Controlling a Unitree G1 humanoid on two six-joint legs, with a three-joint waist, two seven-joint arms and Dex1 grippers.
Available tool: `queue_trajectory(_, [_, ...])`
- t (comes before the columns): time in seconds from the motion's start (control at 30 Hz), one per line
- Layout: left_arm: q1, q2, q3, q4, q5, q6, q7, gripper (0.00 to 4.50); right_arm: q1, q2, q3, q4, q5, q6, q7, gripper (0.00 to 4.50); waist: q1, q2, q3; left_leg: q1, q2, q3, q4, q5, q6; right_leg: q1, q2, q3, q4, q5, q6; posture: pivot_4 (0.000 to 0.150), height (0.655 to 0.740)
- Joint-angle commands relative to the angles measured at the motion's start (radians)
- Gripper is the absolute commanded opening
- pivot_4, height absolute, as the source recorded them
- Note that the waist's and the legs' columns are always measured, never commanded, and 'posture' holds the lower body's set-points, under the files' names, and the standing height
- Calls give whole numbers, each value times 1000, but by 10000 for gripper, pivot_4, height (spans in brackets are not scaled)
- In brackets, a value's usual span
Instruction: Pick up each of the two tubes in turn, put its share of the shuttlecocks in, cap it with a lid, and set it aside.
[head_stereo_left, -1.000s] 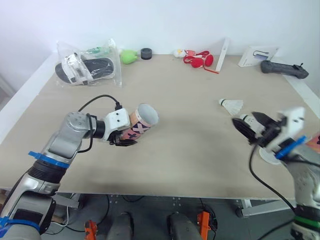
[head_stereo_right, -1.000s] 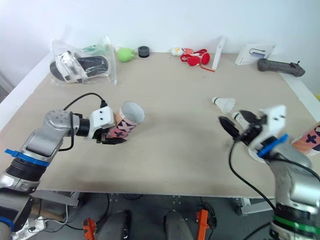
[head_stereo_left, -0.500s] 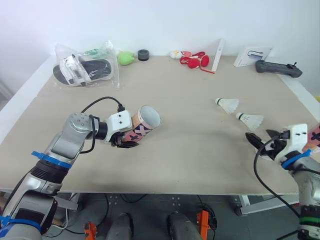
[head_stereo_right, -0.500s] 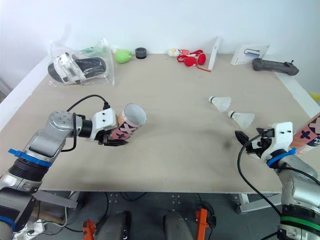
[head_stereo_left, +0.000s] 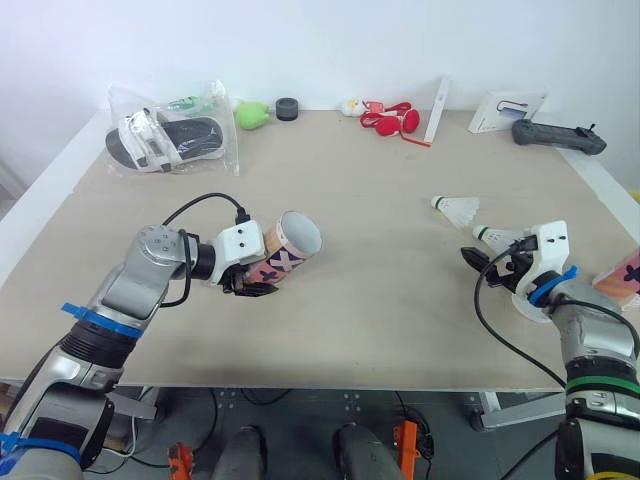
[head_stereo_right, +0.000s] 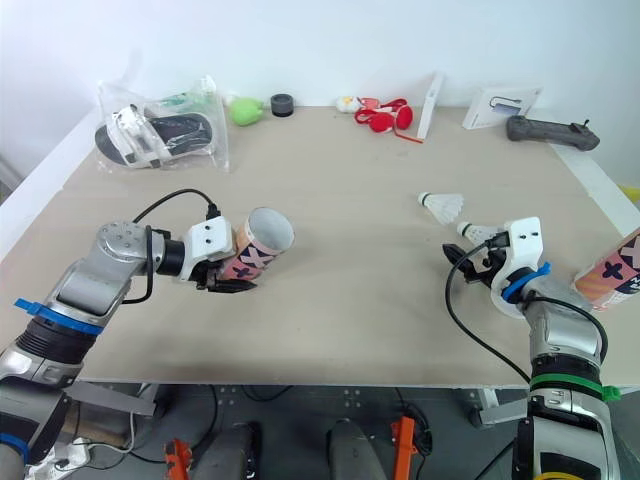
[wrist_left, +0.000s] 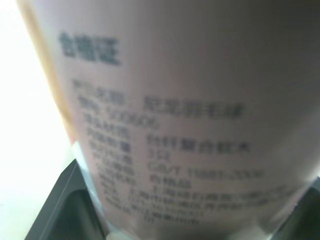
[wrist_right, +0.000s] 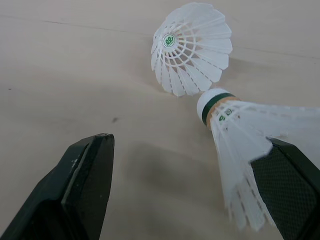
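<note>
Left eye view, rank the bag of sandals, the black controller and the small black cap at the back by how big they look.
1. bag of sandals
2. black controller
3. black cap, clearly the smallest

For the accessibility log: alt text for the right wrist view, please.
The open right gripper hovers over the table, the near shuttlecock lying between its fingers, close to one. The far shuttlecock lies just beyond.

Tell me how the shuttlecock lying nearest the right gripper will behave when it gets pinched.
The near shuttlecock is a thin white plastic skirt on a small cork, so it is probably very light and apt to skid if nudged. Its skirt looks fragile; a hard squeeze from the open right gripper could crush it. Lying on its side, it may roll around its cork.
</note>
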Motion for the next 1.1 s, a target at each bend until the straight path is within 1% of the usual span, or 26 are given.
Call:
queue_trajectory(0.03, [2,12,17,-37,-10,6,3,29345,-27,-27,-1,11,-8,-30,5,44049,0,0,0,0,0,0,0,0,0,0,0,0,0,0,0,1500,7400])
queue_trajectory(0.3, [7,3,12,-42,-12,15,10,29345,-53,-29,18,62,-47,-59,-34,44049,0,0,0,0,0,0,0,0,0,0,0,0,0,0,0,1500,7400])
queue_trajectory(0.37, [3,0,11,-38,-12,13,11,29345,-63,-30,19,87,-53,-73,-34,39199,-1,0,0,0,0,0,0,0,0,0,0,0,0,0,0,1500,7400])
queue_trajectory(0.4, [2,-1,11,-36,-12,12,11,29345,-68,-31,20,100,-56,-83,-34,37461,-1,0,0,0,0,0,0,0,0,0,0,0,0,0,0,1500,7400])
queue_trajectory(0.47, [2,-2,11,-36,-12,11,11,29345,-75,-33,20,123,-60,-99,-31,29081,0,0,0,0,0,0,0,0,0,0,0,0,0,0,0,1500,7400])
queue_trajectory(0.5, [3,-1,11,-37,-12,12,12,29345,-74,-34,19,128,-59,-103,-24,23487,0,0,0,0,0,0,0,0,0,0,0,0,0,0,0,1500,7400])
queue_trajectory(0.57, [6,0,12,-42,-13,14,12,29345,-68,-39,17,128,-53,-106,-4,14627,0,0,0,0,0,0,0,0,0,0,0,0,0,0,0,1500,7400])
queue_trajectory(0.6, [8,1,12,-44,-14,15,13,29345,-60,-42,18,123,-50,-106,11,8968,0,0,0,0,0,0,0,0,0,0,0,0,0,0,0,1500,7400])
queue_trajectory(0.67, [12,2,14,-46,-14,16,14,29345,-41,-47,17,98,-35,-94,51,291,0,0,0,0,0,0,0,0,0,0,0,0,0,0,0,1500,7400])
queue_trajectory(0.77, [15,4,15,-46,-15,17,15,29345,20,-55,23,2,9,-45,155,291,0,0,0,0,0,0,0,0,0,0,0,0,0,0,0,1500,7400])
queue_trajectory(0.8, [16,3,15,-46,-15,17,16,29345,61,-60,26,-78,52,3,215,291,0,0,0,0,0,0,0,0,0,0,0,0,0,0,0,1500,7400])
queue_trajectory(0.87, [16,3,14,-45,-17,18,17,29345,119,-68,24,-204,114,84,283,291,1,0,0,0,0,-1,0,0,0,1,0,0,0,-1,0,1500,7400])
queue_trajectory(1.0, [16,-1,11,-42,-18,17,19,29345,174,-87,11,-411,207,206,330,291,0,0,0,0,0,0,0,0,0,1,0,0,0,0,1,1500,7400])
queue_trajectory(1.1, [14,-3,7,-39,-19,15,19,29345,170,-108,7,-582,280,299,335,291,1,0,0,0,0,0,1,0,0,1,0,0,0,1,1,1500,7400])
